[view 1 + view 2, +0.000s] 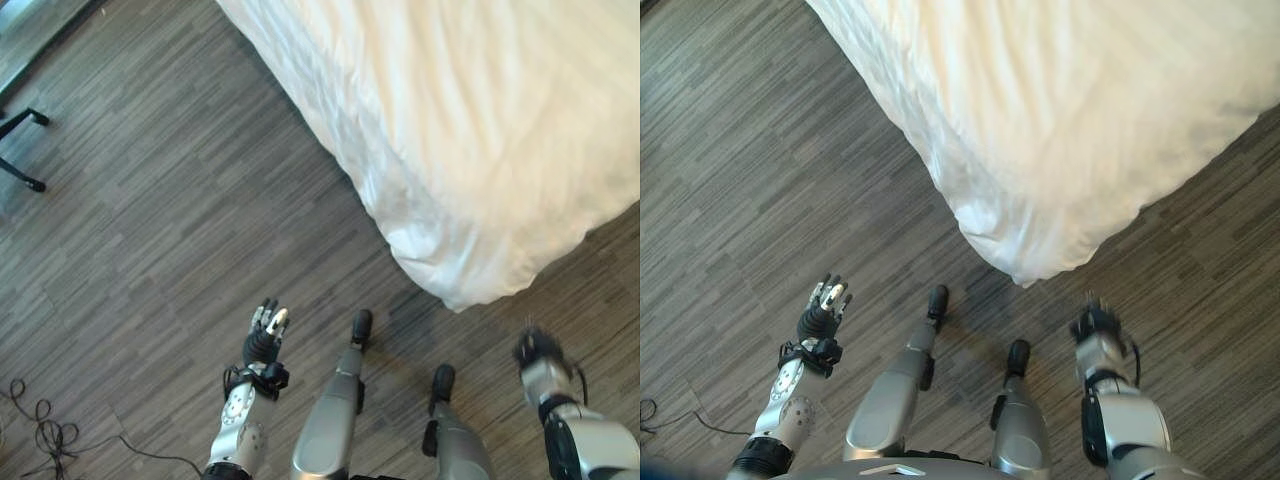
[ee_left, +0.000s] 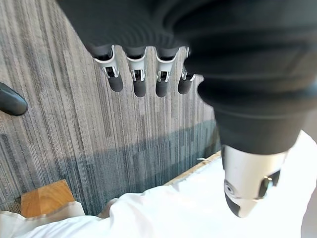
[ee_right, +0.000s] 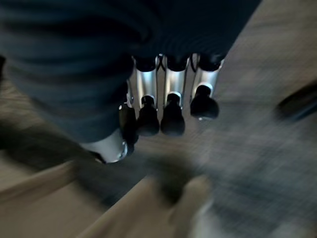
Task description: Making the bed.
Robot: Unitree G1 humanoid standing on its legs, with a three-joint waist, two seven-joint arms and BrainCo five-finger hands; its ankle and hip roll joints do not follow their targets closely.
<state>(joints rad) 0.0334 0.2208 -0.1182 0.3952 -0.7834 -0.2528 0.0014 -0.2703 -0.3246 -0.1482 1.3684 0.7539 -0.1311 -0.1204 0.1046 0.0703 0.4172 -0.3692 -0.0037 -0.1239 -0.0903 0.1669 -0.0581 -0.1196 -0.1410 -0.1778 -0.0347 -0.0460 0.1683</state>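
Note:
The bed's white duvet (image 1: 470, 130) fills the upper right, and its corner (image 1: 455, 285) hangs down close to the grey wood floor. My left hand (image 1: 265, 335) is held over the floor, left of that corner and apart from it, open with straight fingers (image 2: 138, 82) and holding nothing. My right hand (image 1: 540, 352) hovers over the floor just below and to the right of the duvet corner, not touching it. Its fingers (image 3: 171, 106) are relaxed and empty. In the left wrist view, the duvet (image 2: 198, 208) lies past the hand.
A chair base with black feet (image 1: 30, 150) stands at the far left on the floor. A wooden piece of the bed frame (image 2: 47, 198) pokes out under the duvet edge. Open floor (image 1: 170, 230) stretches along the bed's left side.

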